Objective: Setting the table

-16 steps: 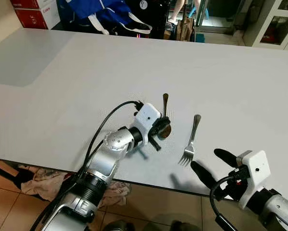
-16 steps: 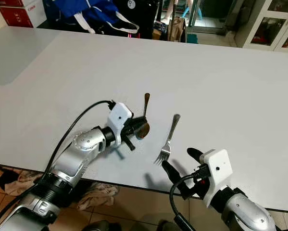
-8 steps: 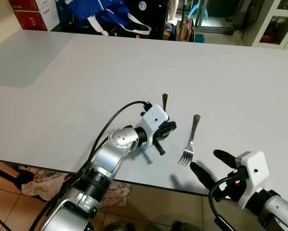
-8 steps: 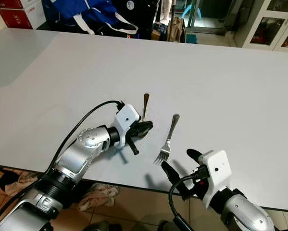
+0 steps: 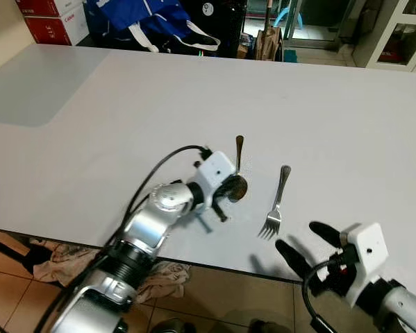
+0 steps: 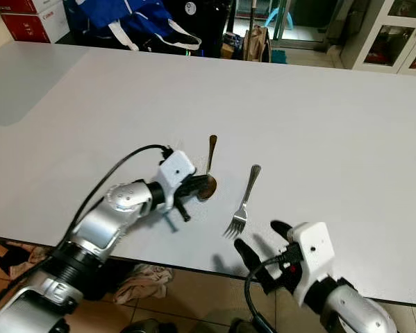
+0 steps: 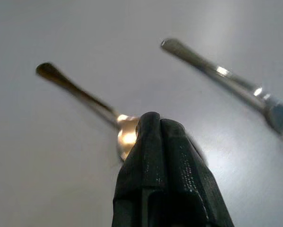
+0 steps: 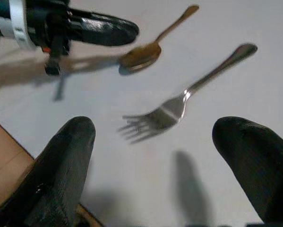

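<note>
A gold spoon (image 5: 239, 156) lies on the white table (image 5: 124, 118), handle pointing away from me, bowl (image 7: 126, 138) nearest me. A silver fork (image 5: 277, 201) lies just right of it, tines toward the front edge. My left gripper (image 5: 226, 191) is shut with nothing between its fingers, its tip low against the left side of the spoon's bowl. My right gripper (image 5: 299, 237) hovers open over the table's front edge, just short of the fork's tines (image 8: 146, 124); its fingers (image 8: 68, 158) stand wide apart.
The table's front edge (image 5: 214, 267) runs just below the fork. Wide bare tabletop stretches behind and to both sides. A blue bag (image 5: 148, 17) and red boxes (image 5: 51, 17) sit beyond the far edge, and crumpled cloth (image 5: 62, 260) lies on the floor at lower left.
My left gripper, which covered the spoon's bowl half a second ago, has drawn back to the left, so the bowl shows again. The right gripper sits slightly lower.
</note>
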`<state>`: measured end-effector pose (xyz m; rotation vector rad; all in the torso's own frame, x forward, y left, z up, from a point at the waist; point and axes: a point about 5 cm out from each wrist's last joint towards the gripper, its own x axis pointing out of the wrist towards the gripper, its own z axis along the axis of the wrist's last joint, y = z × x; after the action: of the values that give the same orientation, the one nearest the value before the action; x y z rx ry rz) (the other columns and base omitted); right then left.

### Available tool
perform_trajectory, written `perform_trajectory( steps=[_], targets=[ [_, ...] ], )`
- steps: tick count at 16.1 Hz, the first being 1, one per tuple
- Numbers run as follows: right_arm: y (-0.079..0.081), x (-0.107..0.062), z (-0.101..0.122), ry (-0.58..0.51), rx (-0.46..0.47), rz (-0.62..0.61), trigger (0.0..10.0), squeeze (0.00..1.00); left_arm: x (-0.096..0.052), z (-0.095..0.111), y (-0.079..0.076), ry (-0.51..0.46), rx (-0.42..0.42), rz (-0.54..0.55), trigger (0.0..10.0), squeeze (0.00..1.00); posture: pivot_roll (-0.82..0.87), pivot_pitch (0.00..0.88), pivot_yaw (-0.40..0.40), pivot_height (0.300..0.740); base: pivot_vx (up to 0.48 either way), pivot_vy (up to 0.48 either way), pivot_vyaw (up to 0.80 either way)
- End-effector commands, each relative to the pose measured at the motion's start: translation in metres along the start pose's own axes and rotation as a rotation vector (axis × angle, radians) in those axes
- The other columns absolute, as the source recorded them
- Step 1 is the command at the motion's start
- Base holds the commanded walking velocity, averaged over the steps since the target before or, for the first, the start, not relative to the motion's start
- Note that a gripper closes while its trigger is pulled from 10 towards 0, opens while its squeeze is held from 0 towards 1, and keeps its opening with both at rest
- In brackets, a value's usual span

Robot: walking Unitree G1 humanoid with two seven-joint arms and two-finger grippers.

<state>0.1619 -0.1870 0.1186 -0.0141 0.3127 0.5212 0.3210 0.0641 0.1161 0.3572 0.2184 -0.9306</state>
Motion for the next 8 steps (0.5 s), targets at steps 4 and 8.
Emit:
perform_trajectory(
  steps=[4, 8],
  targets=[
    [-0.001, -0.004, 0.004, -0.009, -0.019, -0.006, 10.0, 0.0, -0.002, -0.005, -0.007, 0.032, 0.015, -0.049, 10.0, 0.0, -0.15, 0.071, 0.052, 0.74, 0.0, 0.0, 0.0],
    [0.001, -0.003, 0.004, -0.009, -0.016, 0.003, 10.0, 0.0, 0.002, 0.0, -0.017, 0.004, 0.037, -0.127, 10.0, 0.0, -0.15, 0.077, 0.048, 0.74, 0.0, 0.0, 0.0]
  ],
)
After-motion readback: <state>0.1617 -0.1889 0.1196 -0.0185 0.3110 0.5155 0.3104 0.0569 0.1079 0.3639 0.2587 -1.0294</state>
